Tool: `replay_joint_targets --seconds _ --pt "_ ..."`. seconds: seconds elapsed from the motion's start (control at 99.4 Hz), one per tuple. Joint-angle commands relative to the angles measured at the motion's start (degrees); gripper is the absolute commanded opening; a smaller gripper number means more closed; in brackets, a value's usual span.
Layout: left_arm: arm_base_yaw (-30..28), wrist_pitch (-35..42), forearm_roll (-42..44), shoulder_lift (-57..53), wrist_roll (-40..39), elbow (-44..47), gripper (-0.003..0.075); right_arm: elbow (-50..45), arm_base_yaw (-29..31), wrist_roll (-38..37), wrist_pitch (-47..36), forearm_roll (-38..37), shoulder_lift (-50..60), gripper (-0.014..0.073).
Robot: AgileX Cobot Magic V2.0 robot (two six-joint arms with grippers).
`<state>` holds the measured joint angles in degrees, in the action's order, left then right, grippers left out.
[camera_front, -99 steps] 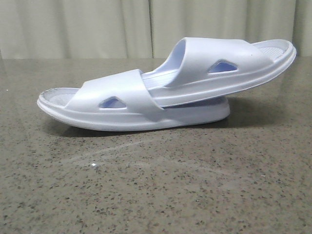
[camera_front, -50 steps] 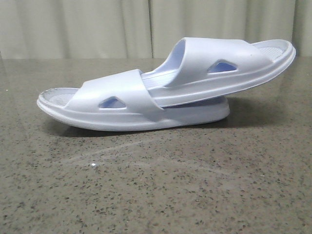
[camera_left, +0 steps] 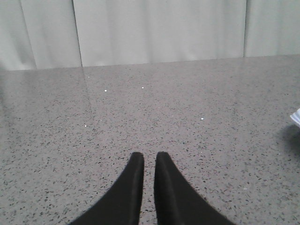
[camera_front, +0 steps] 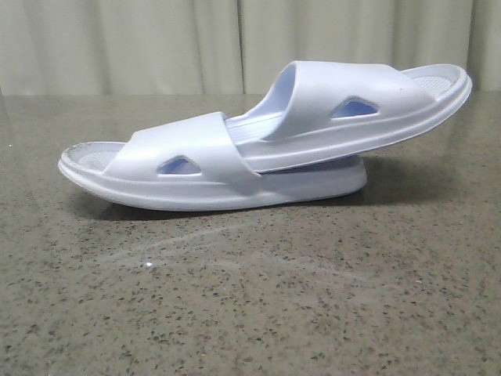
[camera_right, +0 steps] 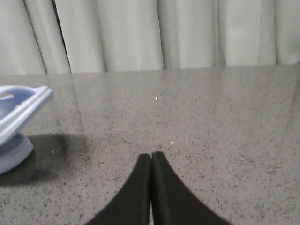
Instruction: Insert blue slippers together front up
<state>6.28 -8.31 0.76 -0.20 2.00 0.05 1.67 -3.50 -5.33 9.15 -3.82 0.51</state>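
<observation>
The two blue slippers lie nested on the speckled stone table (camera_front: 258, 298) in the front view. The lower slipper (camera_front: 184, 166) rests flat. One end of the upper slipper (camera_front: 356, 98) is pushed under the lower one's strap, and its other end tilts up to the right. No gripper shows in the front view. My left gripper (camera_left: 149, 157) hangs over bare table, empty, its fingers almost together; a slipper edge (camera_left: 295, 117) shows at the side. My right gripper (camera_right: 151, 156) is shut and empty, clear of the slippers' raised end (camera_right: 21, 105).
Pale curtains (camera_front: 156, 43) hang behind the table's far edge. The wrist views show mostly bare stone around both grippers.
The nested slippers have shifted very slightly to the left in the front view. Nothing else differs.
</observation>
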Motion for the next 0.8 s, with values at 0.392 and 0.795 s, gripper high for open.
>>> replay_joint_targets --seconds 0.392,0.795 --pt "-0.03 4.11 -0.34 -1.70 -0.54 0.55 0.0016 -3.42 0.54 -0.33 -10.17 0.98 1.16 -0.0107" --pt "-0.03 4.11 -0.34 -1.70 -0.54 0.55 0.0016 -3.42 0.54 -0.33 -10.17 0.98 1.16 -0.0107"
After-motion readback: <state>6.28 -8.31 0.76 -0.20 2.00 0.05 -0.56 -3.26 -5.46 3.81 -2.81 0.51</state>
